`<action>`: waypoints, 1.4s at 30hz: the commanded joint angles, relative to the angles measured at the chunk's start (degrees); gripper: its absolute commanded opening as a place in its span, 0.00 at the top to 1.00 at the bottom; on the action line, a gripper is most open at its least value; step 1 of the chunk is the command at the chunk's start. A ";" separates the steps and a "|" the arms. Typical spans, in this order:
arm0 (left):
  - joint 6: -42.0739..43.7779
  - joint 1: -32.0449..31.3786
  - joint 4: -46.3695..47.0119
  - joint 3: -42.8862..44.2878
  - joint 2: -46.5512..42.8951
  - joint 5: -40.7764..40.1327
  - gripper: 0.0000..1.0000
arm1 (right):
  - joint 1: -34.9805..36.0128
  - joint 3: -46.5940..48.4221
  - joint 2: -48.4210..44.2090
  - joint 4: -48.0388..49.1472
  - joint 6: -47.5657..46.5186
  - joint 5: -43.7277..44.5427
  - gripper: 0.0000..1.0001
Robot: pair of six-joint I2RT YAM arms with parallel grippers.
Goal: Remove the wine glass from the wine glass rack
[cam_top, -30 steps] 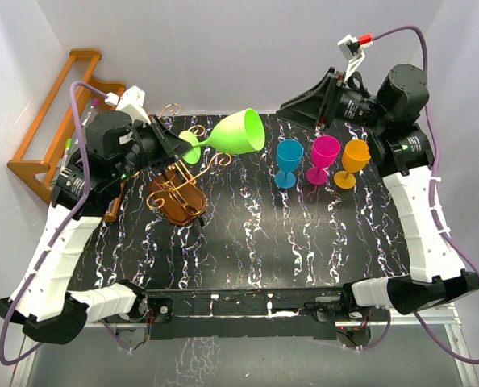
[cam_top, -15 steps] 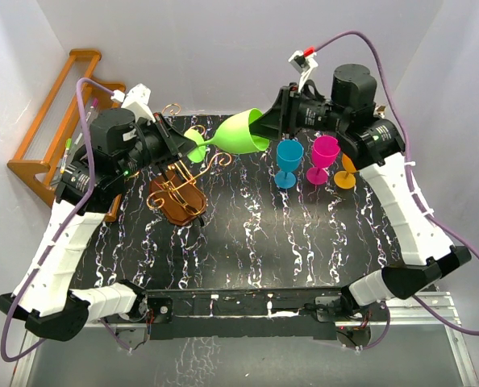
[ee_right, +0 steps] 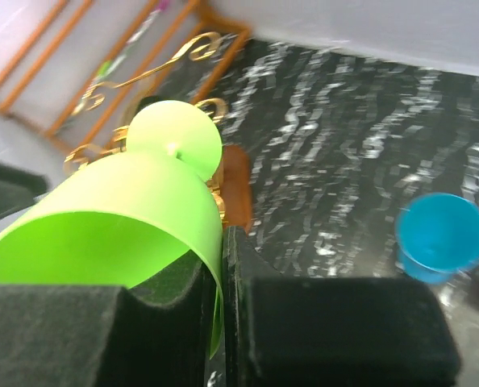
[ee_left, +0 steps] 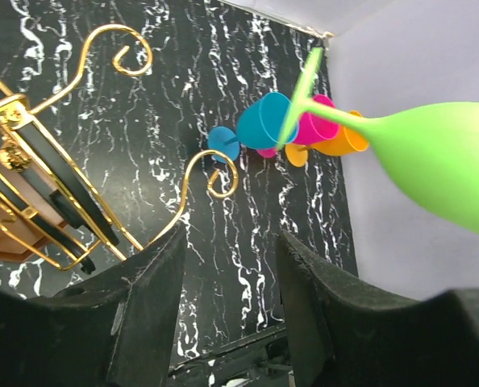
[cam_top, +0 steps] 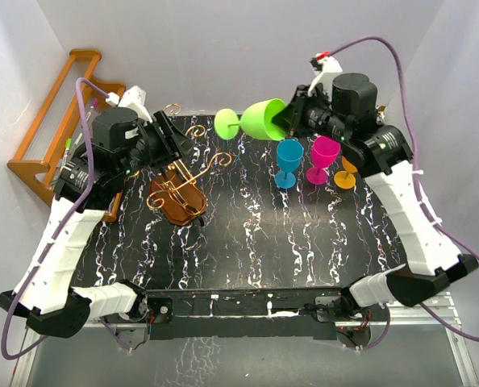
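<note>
Glass: lime-green plastic wine glass (cam_top: pixel 260 121), sideways in air near the far edge of the black marbled table (cam_top: pixel 304 242), seemingly clear of the gold wire rack (cam_top: pixel 177 189).
Right gripper (cam_top: pixel 285 122): we see it pinching the bowl rim.
Left gripper (cam_top: pixel 185 147): spread, empty.
Axis: stem left-right, foot toward the rack.

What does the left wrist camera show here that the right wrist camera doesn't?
Only the left wrist view: the left gripper, open with nothing between its fingers, and the orange glass behind the other cups. Only the right wrist view: the right gripper pinching the bowl wall of the green wine glass at its rim, and the wooden shelf in the background. Both: the green wine glass, the gold scrolls of the wine glass rack, and the blue glass.
</note>
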 commanded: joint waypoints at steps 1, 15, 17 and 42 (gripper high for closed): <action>-0.18 -0.08 -4.07 2.37 0.03 -5.63 0.53 | -0.03 -1.96 -7.38 -3.32 -0.44 23.37 0.92; 0.74 -0.12 -0.13 -0.21 -0.14 -4.48 0.55 | -0.15 -13.94 -7.16 -20.37 3.55 31.22 0.92; 0.98 -0.11 -0.12 -0.45 -0.25 -4.38 0.55 | -0.12 -16.65 -7.32 -20.05 4.10 31.36 0.92; 0.57 -0.12 -0.89 -3.72 -5.00 -6.17 0.56 | -4.40 -33.04 4.90 -3.96 3.02 33.11 0.85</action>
